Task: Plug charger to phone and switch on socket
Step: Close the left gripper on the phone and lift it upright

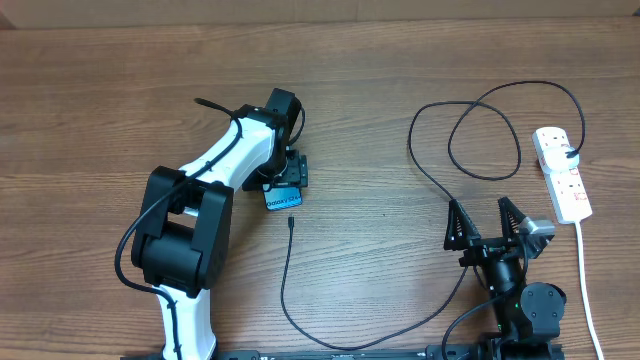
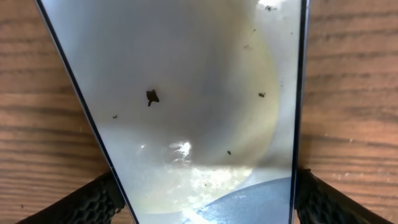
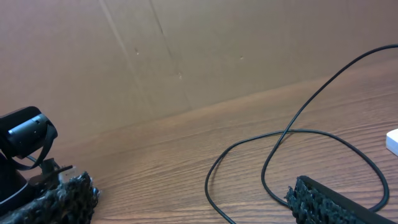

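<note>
This looks like a robotics lab test station. Two robot arms, the left arm (image 1: 215, 170) and the right arm (image 1: 520, 290), are mounted at the near edge of a wood-grain bench (image 1: 380, 150). A plain brown cardboard wall (image 3: 186, 50) screens the far side, and a white power strip (image 1: 562, 172) lies on the bench.

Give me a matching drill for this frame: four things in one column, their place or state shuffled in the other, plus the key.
Things:
1. phone
2. charger tip
3. power strip
4. right gripper

Place or state:
A. far right in the overhead view, black plug inserted
B. between the fingers of the left gripper
C. open, holding nothing
D. lying loose just short of the phone, not plugged in

Pairs: 1-B, 2-D, 3-A, 4-C
</note>
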Tool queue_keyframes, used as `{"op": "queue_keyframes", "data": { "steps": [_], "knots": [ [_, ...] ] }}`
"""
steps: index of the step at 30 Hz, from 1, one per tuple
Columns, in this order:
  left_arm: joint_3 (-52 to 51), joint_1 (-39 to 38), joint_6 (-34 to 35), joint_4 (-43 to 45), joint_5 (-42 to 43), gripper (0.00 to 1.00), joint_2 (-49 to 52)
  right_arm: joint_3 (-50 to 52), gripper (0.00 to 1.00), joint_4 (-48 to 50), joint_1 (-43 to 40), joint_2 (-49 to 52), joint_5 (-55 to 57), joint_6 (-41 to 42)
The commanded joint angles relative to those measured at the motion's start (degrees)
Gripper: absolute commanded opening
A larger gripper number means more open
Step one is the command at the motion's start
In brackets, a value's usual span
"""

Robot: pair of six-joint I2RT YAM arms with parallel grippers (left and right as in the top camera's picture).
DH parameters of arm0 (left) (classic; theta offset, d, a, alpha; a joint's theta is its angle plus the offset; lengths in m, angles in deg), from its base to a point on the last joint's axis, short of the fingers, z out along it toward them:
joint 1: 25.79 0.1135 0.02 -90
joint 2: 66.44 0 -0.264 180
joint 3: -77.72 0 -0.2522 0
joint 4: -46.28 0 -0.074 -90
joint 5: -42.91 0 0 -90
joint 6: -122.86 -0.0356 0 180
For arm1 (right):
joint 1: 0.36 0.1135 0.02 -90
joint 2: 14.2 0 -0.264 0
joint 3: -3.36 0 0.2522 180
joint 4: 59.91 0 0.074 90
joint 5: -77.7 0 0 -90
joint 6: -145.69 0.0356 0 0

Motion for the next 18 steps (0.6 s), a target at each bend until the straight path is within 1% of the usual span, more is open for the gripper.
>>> {"op": "queue_keyframes", "data": {
  "steps": [1, 5, 7, 8, 18],
  "knots": [
    [-3.8, -0.8, 0.6, -2.7, 2.7, 0.79, 5.0, 0.6, 1.00, 0.2, 0.2, -0.5, 0.1, 0.0],
    [-3.8, -0.8, 0.6, -5.2, 2.6, 0.81, 5.0, 0.6, 1.00, 0.2, 0.2, -0.5, 0.1, 0.0],
    [-3.8, -0.8, 0.6, -5.4, 2.7, 0.89, 5.0, 0.6, 1.00, 0.2, 0.2, -0.5, 0.1, 0.0],
    [-3.8, -0.8, 0.6, -5.2, 2.6, 1.00, 5.0, 0.6, 1.00, 0.2, 0.2, -0.5, 0.1, 0.0],
    [-3.8, -0.7, 0.8, 1.5, 2.6, 1.00, 5.0, 0.6, 1.00, 0.2, 0.2, -0.5, 0.1, 0.0]
  ]
}}
